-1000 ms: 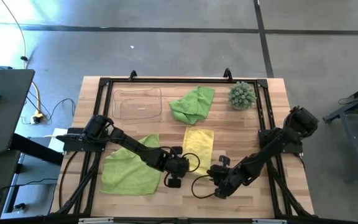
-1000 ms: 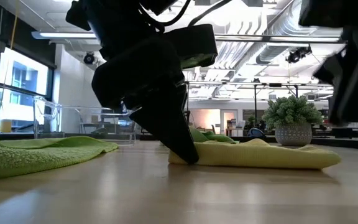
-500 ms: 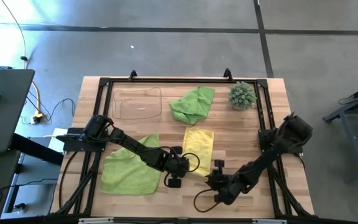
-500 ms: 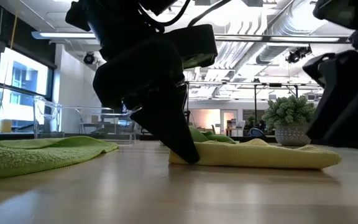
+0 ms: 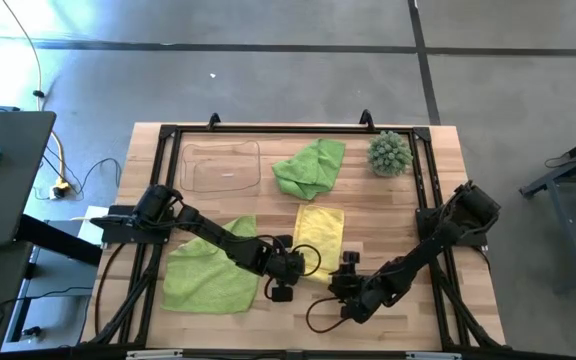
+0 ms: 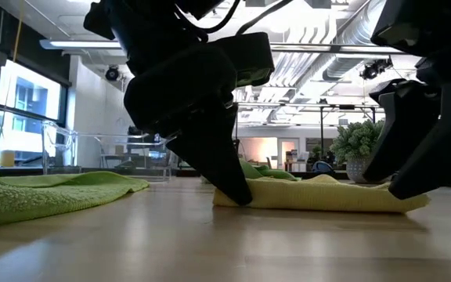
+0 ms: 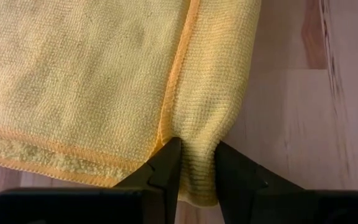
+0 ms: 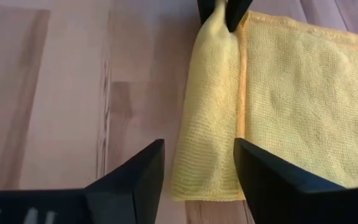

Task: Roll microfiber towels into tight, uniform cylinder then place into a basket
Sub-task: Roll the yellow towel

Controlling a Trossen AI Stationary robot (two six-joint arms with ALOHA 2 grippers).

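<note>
Wooden table (image 5: 448, 160) carries: yellow towel (image 5: 320, 228), two green towels (image 5: 211, 270) (image 5: 310, 167), clear basket (image 5: 224, 165), spiky potted plant (image 5: 389, 153).

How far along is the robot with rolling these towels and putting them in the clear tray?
Barely begun. The clear tray holds nothing. The yellow towel lies folded flat; the left gripper pinches one corner of its near edge, and the right gripper, fingers open, reaches for the other corner. Nothing is rolled yet. One green towel lies spread, the other crumpled; both wait their turn.
</note>
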